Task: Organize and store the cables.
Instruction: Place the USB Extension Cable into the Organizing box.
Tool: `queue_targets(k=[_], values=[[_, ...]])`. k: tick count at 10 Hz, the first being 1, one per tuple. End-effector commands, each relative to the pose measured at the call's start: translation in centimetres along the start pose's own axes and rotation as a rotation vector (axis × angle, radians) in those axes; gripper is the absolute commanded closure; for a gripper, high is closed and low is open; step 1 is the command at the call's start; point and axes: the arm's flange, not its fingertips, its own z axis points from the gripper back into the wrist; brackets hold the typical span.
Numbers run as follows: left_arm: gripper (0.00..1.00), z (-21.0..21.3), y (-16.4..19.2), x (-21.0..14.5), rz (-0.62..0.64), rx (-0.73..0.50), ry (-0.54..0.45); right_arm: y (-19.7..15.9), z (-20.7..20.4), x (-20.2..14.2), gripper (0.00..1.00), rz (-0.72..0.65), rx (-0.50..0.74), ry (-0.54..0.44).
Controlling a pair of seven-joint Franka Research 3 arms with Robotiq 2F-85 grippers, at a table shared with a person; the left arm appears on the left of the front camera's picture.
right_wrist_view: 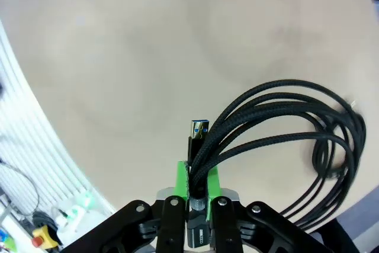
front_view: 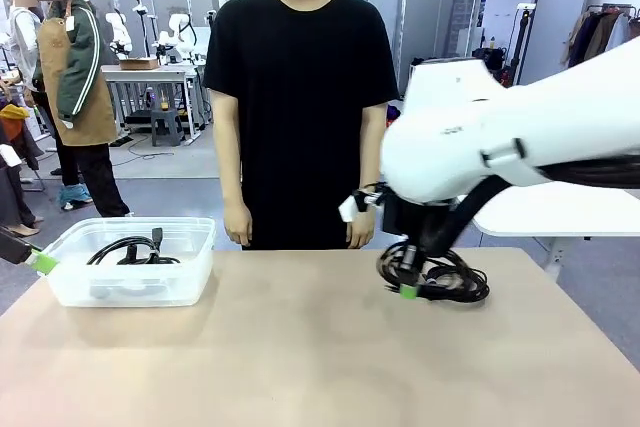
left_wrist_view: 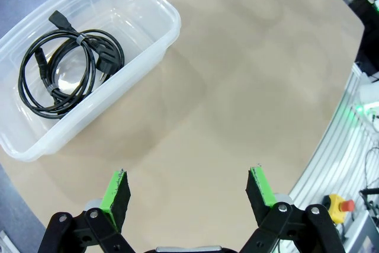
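Right gripper (right_wrist_view: 198, 189) clamps one black cable coil (right_wrist_view: 284, 117) above the table (front_view: 300, 347), its plug (right_wrist_view: 198, 130) pointing to twelve o'clock, loops stretching toward two. Left gripper (left_wrist_view: 189, 191) hangs with jaws apart; a second coil (left_wrist_view: 65, 69) lies in the single clear bin (left_wrist_view: 142, 51) at ten o'clock.

The counter (front_view: 300, 347) has a smooth, matt beige top that looks like laminate. The bin (left_wrist_view: 175, 21) is clear, glossy plastic, faintly cloudy at the wall. The coiled cable (left_wrist_view: 59, 75) in it has a smooth, rubbery black jacket with a soft sheen. The braided cable (right_wrist_view: 219, 134) in the right end effector (right_wrist_view: 198, 179) has a woven, matt black sheath, and its plug (right_wrist_view: 198, 130) ends in bright bare metal. The left end effector (left_wrist_view: 188, 186) has matt green pads (left_wrist_view: 115, 191), rough at the edges.
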Motion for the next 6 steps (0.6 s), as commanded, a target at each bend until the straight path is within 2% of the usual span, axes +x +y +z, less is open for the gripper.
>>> queue_targets(k=[1,3,6], values=[[0.00,0.0,0.1,0.1,0.003,0.001,0.003,0.1,-0.7,5.6,0.94,-0.021,-0.017,-0.046],[0.00,0.0,0.1,0.1,0.003,0.001,0.003,1.4,-2.6,9.7,0.94,0.052,0.023,-0.059],[0.00,0.0,0.1,0.1,0.003,0.001,0.003,2.8,-7.0,13.5,0.94,0.121,0.088,-0.019]])
